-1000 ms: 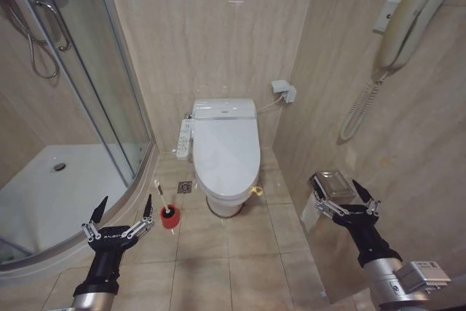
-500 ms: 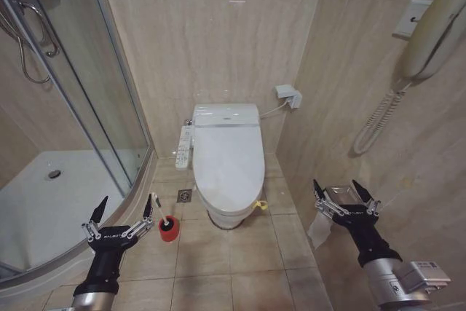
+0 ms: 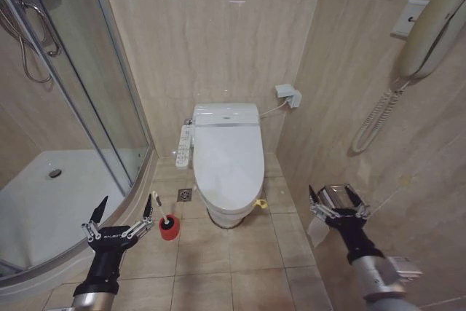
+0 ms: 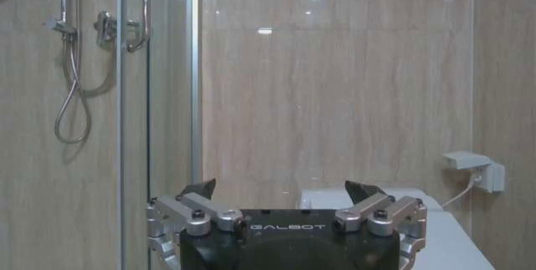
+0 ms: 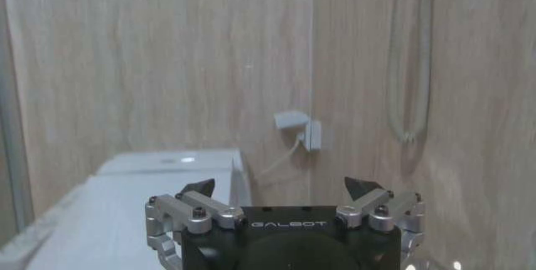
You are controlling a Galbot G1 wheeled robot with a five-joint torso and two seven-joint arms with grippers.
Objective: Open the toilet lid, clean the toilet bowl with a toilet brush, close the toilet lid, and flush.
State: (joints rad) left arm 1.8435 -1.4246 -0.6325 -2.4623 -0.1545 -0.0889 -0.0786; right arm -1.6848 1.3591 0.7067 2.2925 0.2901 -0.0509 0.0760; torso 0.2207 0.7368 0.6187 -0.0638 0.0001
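Toilet lid (image 3: 227,158) down over bowl, far centre. Glossy, rigid, likely slippery; best hold probably yellow strap (image 3: 260,204) at near edge. Toilet brush (image 3: 162,214) light, thin, in red cup on floor, near-left. Left hand (image 3: 121,215) and right hand (image 3: 334,196) both released, empty, low and near.

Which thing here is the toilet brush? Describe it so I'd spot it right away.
Start at the white toilet against the back wall, lid shut. On the floor tiles to its left, near the shower's curved edge, stands the toilet brush: a thin white stick leaning out of a small round red cup, the sole red object there.
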